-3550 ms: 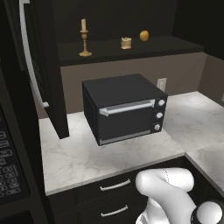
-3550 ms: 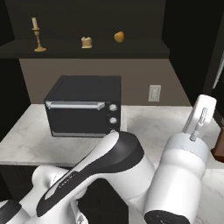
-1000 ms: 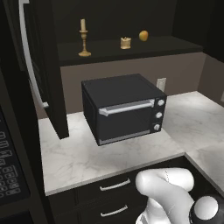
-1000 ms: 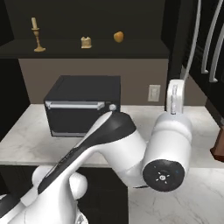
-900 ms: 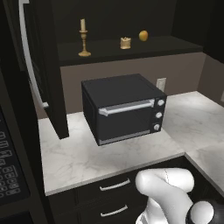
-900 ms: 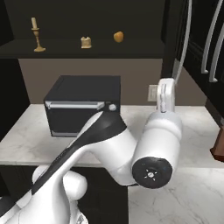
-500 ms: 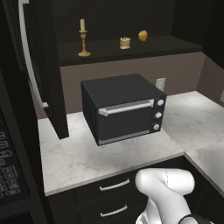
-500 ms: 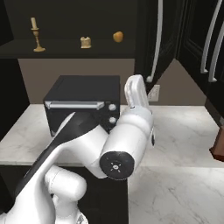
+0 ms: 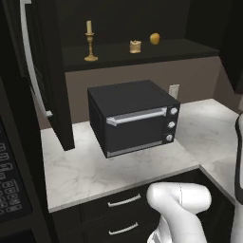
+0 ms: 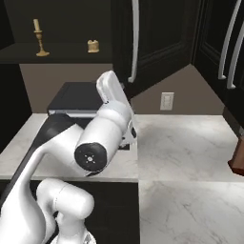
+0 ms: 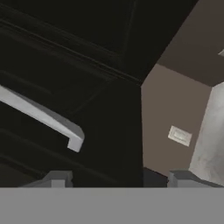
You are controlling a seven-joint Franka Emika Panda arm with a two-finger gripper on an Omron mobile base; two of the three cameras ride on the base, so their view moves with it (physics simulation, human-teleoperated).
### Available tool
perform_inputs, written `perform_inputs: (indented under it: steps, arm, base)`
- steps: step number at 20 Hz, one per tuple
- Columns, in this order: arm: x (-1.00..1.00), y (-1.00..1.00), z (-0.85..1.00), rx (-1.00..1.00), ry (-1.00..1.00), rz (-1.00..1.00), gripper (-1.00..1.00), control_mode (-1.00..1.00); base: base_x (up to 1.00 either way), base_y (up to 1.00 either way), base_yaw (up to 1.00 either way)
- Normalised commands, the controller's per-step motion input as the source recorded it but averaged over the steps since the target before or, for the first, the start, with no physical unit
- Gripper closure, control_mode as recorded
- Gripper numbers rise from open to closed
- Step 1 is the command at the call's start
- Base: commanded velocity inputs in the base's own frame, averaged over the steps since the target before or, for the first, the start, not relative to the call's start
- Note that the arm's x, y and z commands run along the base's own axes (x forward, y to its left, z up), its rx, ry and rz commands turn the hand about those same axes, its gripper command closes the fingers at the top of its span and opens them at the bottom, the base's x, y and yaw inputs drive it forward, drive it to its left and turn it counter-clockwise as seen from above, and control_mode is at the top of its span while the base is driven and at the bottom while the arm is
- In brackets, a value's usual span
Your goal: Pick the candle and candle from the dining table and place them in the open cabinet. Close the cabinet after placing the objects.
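Both candles stand on the shelf of the open cabinet: the thin taper in its brass candlestick at the left, the stubby candle to its right. The cabinet's left door hangs wide open. Its right door is swung partway across the opening, and my arm reaches up against it. In the hand view my gripper is open with nothing between its fingertips, close to the dark door face just below the end of the silver handle. The dining table is out of view.
An orange fruit sits on the shelf right of the stubby candle. A black toaster oven stands on the marble counter under the cabinet. A wall outlet is on the back wall, and more black cabinets with silver handles stand at the right.
The arm has swung left, and the right cabinet door has swung left with it, partway across the opening. It now hides the fruit in the right base view. The candles have not moved.
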Motion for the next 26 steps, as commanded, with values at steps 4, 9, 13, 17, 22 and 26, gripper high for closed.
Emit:
perform_inputs:
  steps: [4,9,13,17,22,26]
  arm:
    - [1.0,0.86,-0.12,-0.09,0.05,0.07,-1.0,-1.0]
    - [1.0,0.69,-0.19,-0.07,0.06,0.07,-1.0,-1.0]
    - [1.0,0.46,-0.17,-0.03,0.09,0.07,-1.0,-1.0]
    - [1.0,0.3,-0.06,-0.01,0.1,0.07,-1.0,-1.0]
    - [1.0,0.1,0.0,0.0,0.2,0.05,-1.0,-1.0]
    - [1.0,0.01,0.0,0.0,0.22,0.06,-1.0,-1.0]
  base:
    - [0.0,0.0,0.0]
    - [0.0,0.0,0.0]
    - [0.0,0.0,0.0]
    - [0.0,0.0,0.0]
    - [0.0,0.0,0.0]
    - [0.0,0.0,0.0]
